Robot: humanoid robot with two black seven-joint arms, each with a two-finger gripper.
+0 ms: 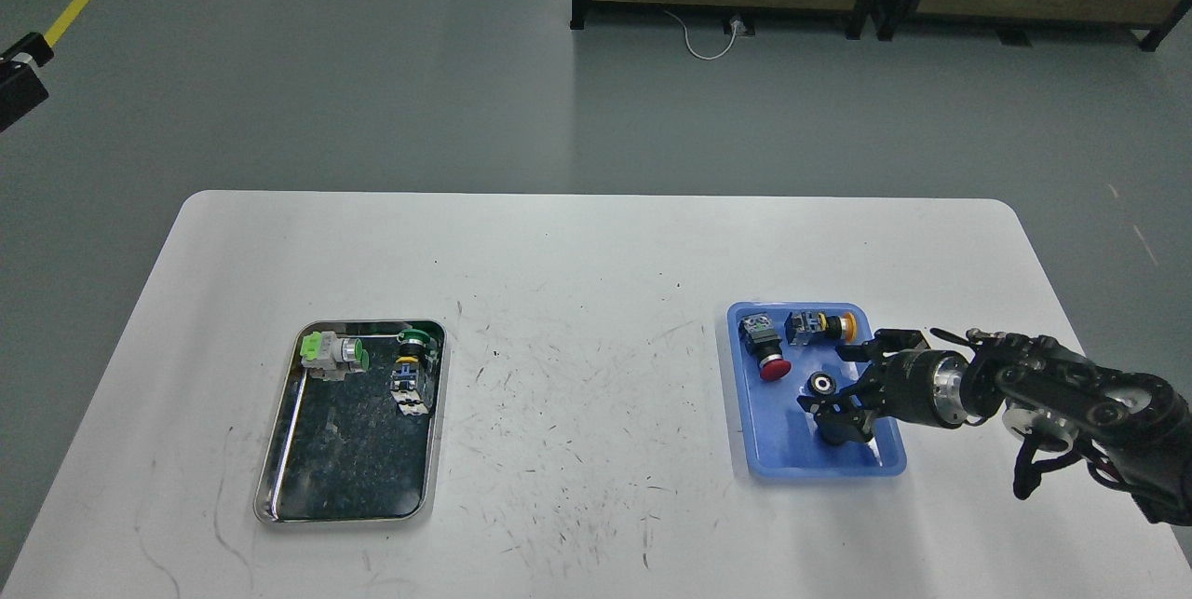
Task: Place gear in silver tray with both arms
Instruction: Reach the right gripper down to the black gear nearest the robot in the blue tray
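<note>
The gear (823, 384), a small black ring with a pale centre, is lying in the blue tray (745, 413), sitting between the two spread fingers of the right gripper (838, 380). The upper finger (861, 349) is reaching past it on the far side, the lower finger (832, 408) on the near side; they are standing wide apart and gripping nothing, and whether either is touching the gear I cannot tell. Just beyond the fingers, in the same tray, a red-capped push button (765, 352) and a yellow-capped switch (819, 326) are lying. The right arm (1071, 394) is coming in low from the right edge over the white surface (596, 301). Well away from the fingers, on the left half of the surface, the silver tray (279, 473) is resting with a green-and-grey switch (333, 355) and a green-capped switch (412, 366) at its far end. The left arm's fingers are only partly showing, at the upper left edge.
</note>
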